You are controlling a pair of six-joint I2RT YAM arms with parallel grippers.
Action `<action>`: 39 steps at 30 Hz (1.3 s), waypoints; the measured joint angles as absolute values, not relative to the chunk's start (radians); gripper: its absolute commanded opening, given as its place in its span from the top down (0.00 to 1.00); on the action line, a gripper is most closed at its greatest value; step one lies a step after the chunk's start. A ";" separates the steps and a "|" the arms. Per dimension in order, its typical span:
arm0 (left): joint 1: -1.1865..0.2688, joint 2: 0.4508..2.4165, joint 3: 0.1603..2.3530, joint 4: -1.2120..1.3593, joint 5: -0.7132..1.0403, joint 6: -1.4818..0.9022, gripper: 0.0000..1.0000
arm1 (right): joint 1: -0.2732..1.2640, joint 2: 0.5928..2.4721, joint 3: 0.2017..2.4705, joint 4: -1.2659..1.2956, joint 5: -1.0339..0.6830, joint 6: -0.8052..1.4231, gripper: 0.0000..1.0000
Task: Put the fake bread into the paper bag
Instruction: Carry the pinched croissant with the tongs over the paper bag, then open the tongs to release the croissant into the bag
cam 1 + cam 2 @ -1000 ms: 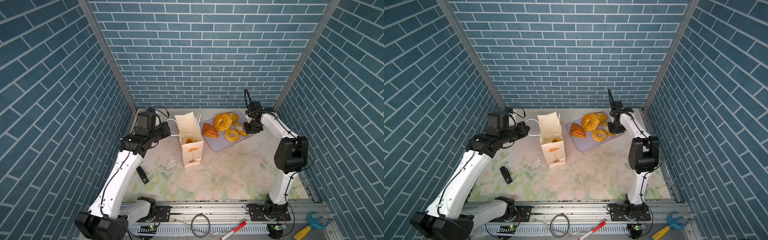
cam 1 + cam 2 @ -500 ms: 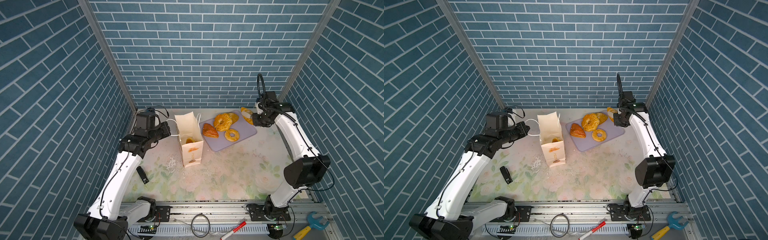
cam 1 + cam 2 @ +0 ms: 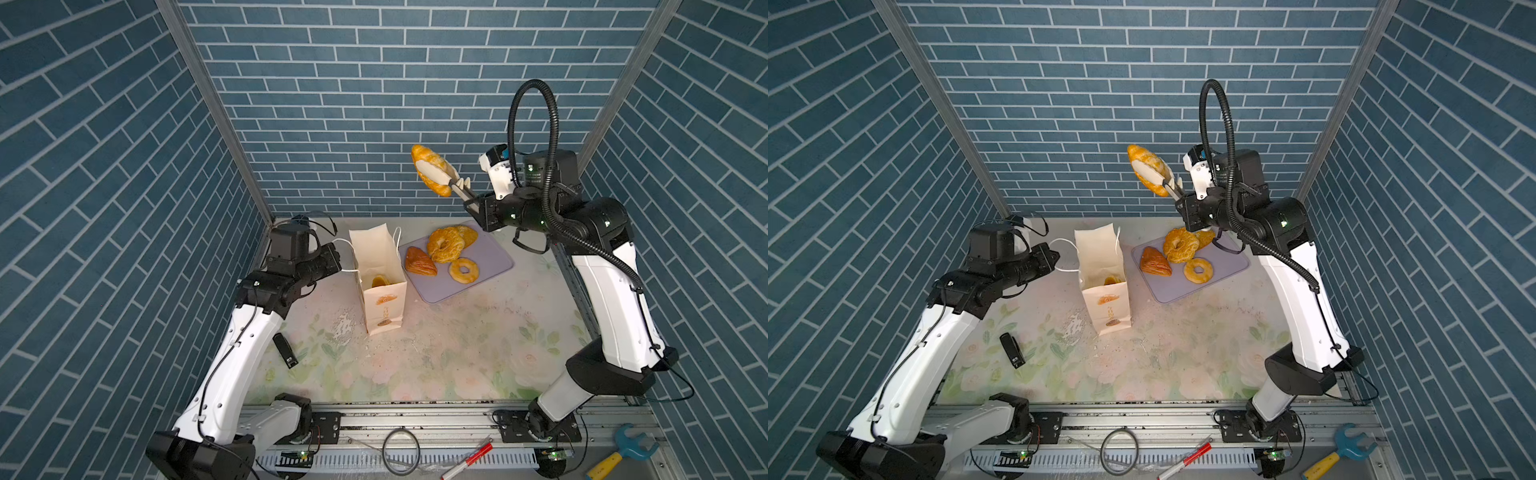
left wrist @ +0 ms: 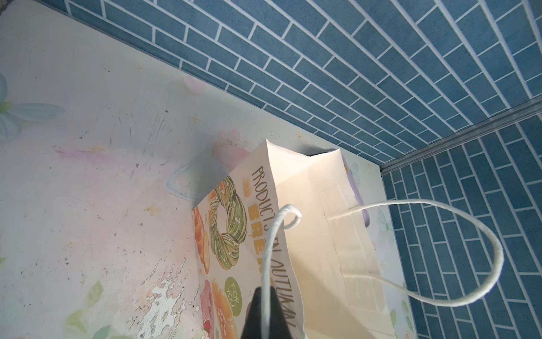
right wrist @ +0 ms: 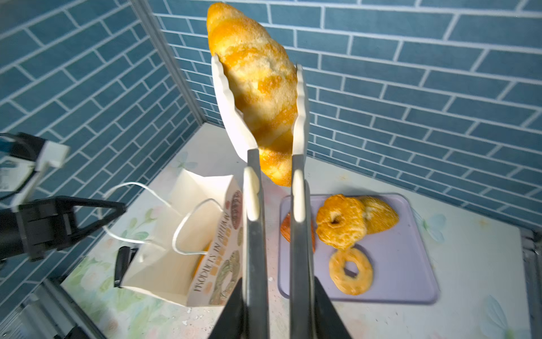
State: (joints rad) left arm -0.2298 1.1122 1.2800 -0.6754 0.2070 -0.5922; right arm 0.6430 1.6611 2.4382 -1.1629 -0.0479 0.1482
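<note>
Both top views: wide bare table [image 3: 457, 353] on near side. Paper bag [image 3: 384, 286] upright, mouth open, just left of lilac tray [image 3: 490, 266]. High above tray's far edge, free air all round: croissant [image 3: 1148, 168] clamped in tongs [image 3: 1167, 185], tongs squeezed by right gripper [image 3: 1181, 199]. Left gripper [image 3: 337, 259] at bag's left.
Left wrist: jaws pressed together on cord handle [image 4: 267, 252]; cream bag, bread print.
Right wrist: croissant glossy golden, sugary crust. Count: one held, four fake bread pieces [image 5: 340, 223] on tray, one orange inside bag.
</note>
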 measured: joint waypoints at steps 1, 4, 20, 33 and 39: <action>-0.230 1.110 1.280 -0.675 0.207 -0.593 1.00 | 0.669 1.678 2.465 -1.166 -0.053 0.147 0.81; -0.230 1.105 1.280 -0.675 0.207 -0.595 1.00 | 0.737 1.729 2.516 -1.171 -0.062 0.141 0.81; -0.230 1.103 1.277 -0.675 0.207 -0.596 1.00 | 0.920 1.835 2.438 -1.200 -0.122 0.133 0.81; -0.230 1.103 1.277 -0.675 0.205 -0.598 1.00 | 0.922 1.806 2.200 -1.172 -0.070 0.143 0.80; -0.230 1.103 1.277 -0.675 0.205 -0.598 1.00 | 0.922 1.780 2.160 -1.166 -0.014 0.146 0.76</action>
